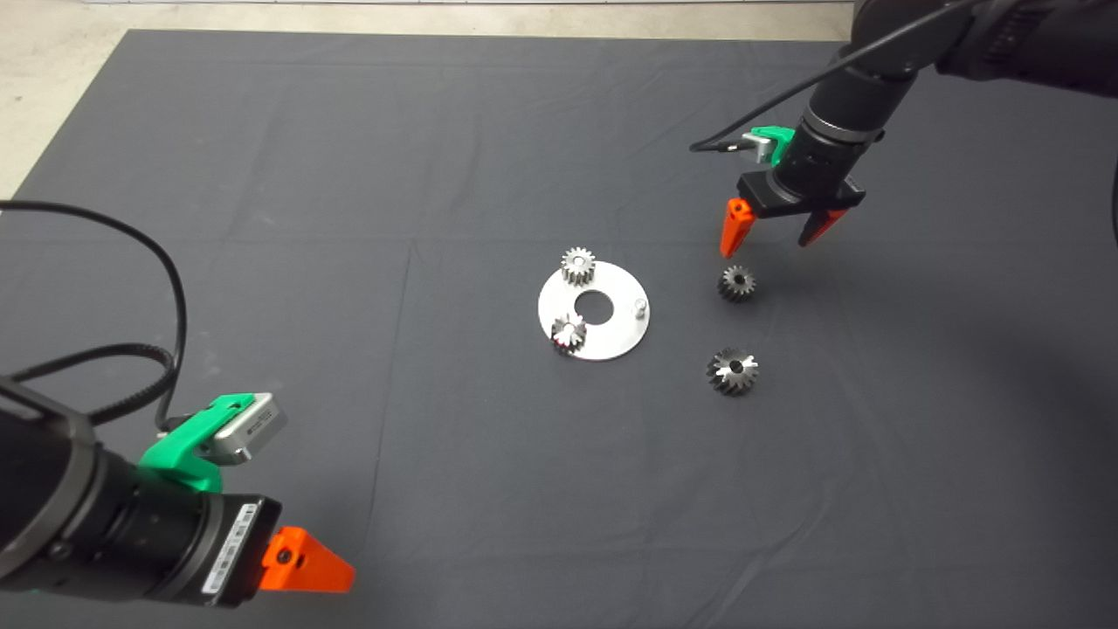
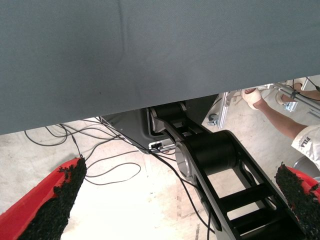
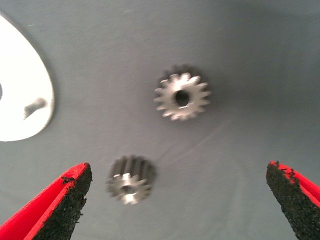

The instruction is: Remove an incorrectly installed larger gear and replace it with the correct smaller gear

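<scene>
Your right gripper (image 1: 774,229) hangs spread wide and empty just above the smaller gear (image 1: 737,283); your left gripper (image 2: 180,200), also spread, idles at the mat's near-left edge.

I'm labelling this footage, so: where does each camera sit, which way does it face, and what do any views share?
Head view: above, looking down at the mat; shows both arms, the round plate, the left gripper parked lower left.
Left wrist view: faces past the mat edge to floor, cables, a person's leg; open fingers.
Right wrist view: faces down at the mat; open fingers.
Shared by head and right wrist views: the smaller gear, larger gear, the plate's pin.
</scene>
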You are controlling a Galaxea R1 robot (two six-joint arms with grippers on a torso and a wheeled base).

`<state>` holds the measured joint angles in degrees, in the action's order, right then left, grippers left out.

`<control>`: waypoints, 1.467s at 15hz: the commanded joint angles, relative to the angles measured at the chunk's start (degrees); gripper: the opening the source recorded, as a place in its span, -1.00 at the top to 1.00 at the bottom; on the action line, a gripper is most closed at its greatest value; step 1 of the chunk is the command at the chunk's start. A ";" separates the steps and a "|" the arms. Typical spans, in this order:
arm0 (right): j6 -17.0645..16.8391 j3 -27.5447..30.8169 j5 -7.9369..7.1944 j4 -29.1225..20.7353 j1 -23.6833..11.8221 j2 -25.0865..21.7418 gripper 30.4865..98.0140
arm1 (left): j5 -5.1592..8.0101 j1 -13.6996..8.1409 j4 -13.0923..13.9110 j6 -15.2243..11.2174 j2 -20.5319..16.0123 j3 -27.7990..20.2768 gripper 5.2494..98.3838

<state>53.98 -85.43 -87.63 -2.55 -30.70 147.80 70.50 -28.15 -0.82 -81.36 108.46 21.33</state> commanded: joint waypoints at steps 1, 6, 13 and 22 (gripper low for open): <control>1.48 -1.21 -7.38 -5.18 -1.38 0.96 -0.83 | 0.08 -0.59 1.17 0.15 -0.13 -1.13 -0.99; 1.48 -0.77 -7.38 -4.53 -0.12 0.49 -0.83 | 0.08 -0.59 1.17 0.15 -0.17 -1.09 -0.99; 0.25 -0.40 -7.38 -1.40 1.69 -1.93 -0.83 | 0.17 -0.59 1.17 0.15 -0.22 -1.13 -0.99; -6.02 2.52 -7.38 8.24 4.85 -2.29 -0.83 | 0.17 -0.59 1.17 0.15 -0.13 -1.13 -0.99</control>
<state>51.70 -84.85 -87.48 -2.26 -26.62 145.64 70.51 -28.14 -0.82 -81.36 108.44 21.33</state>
